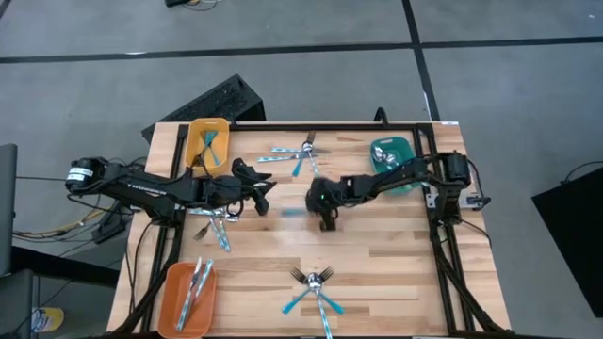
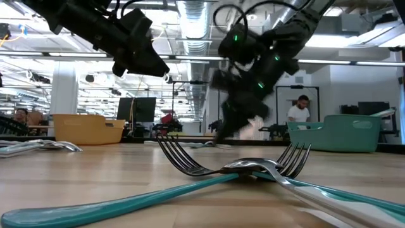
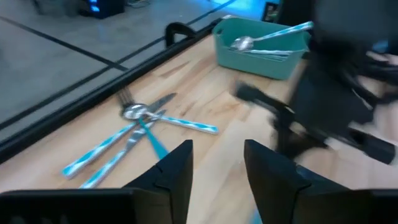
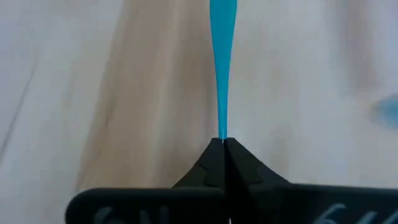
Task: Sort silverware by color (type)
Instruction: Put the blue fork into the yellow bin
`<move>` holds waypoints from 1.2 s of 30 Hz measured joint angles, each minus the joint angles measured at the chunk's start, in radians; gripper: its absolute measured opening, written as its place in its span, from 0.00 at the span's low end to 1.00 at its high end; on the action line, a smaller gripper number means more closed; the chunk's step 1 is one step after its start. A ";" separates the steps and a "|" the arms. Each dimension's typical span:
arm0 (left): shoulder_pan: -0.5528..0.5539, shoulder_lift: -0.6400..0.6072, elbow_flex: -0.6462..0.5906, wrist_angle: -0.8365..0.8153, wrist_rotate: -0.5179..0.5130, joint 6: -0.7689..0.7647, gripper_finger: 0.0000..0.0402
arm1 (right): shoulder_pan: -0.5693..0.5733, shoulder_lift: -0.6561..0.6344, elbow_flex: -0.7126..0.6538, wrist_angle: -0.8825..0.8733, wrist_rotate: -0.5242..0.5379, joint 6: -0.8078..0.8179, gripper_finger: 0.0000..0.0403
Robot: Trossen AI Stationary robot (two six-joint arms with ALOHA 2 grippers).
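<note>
Right gripper [image 4: 224, 142]: I see it mid-table, fingers pressed together, pinching the narrow neck of one blue handle [image 4: 222, 62].
Handle axis: runs straight away from the fingers; the head is out of my view, probably a utensil.
Left gripper [image 3: 216, 163]: fingers spread, empty, above the table's left-centre.
Other silverware [image 1: 313, 285]: crossed forks at the near edge.

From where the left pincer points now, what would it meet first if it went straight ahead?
Probably the right arm, which crosses just ahead of the open left pincer. The teal tray lies beyond it, and the silverware pile sits off to one side. Depth is unclear.
</note>
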 joint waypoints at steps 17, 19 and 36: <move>0.039 -0.019 0.000 -0.110 -0.100 -0.223 0.37 | -0.042 -0.006 0.004 0.716 0.170 0.223 0.02; 0.044 -0.019 0.000 -0.043 -0.100 -0.149 0.37 | -0.030 -0.002 0.004 0.718 0.171 0.175 0.02; 0.042 -0.019 0.000 0.055 0.033 -0.019 0.29 | 0.016 -0.002 0.006 0.740 0.349 0.018 0.02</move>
